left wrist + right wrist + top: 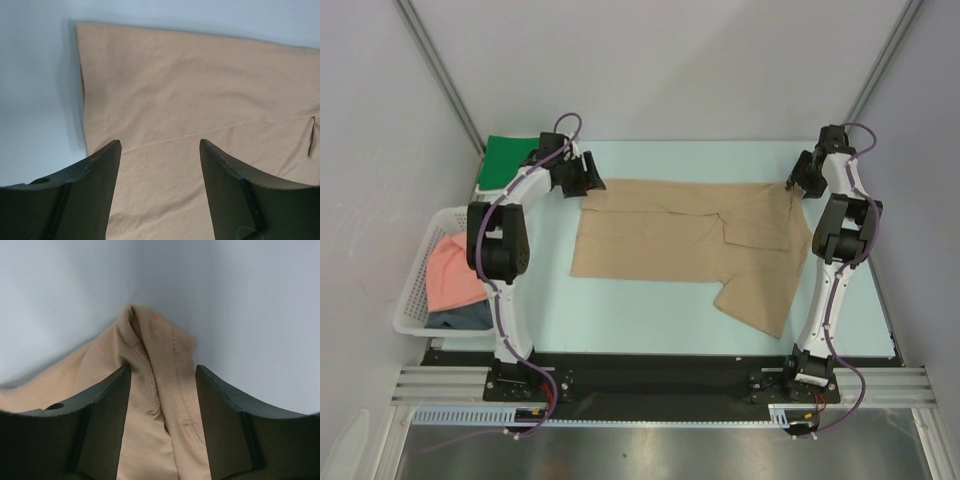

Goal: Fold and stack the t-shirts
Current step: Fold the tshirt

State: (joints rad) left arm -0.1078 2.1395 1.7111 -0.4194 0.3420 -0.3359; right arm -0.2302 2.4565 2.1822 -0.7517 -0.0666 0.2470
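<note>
A tan t-shirt (670, 240) lies spread flat on the pale blue table, with one part hanging toward the near right. My left gripper (592, 186) is open over the shirt's far left corner. In the left wrist view its jaws (160, 142) stand wide apart above flat tan cloth (200, 90). My right gripper (791, 188) is at the shirt's far right corner. In the right wrist view its jaws (163, 367) are open, with a bunched, stitched hem (160, 370) lying between them. A green t-shirt (505, 160) lies folded at the far left.
A white lattice basket (417, 285) stands at the left table edge and holds a salmon pink shirt (453, 275) and a dark grey-blue shirt (460, 318). Grey walls close in the far side and both sides. A black strip runs along the near edge.
</note>
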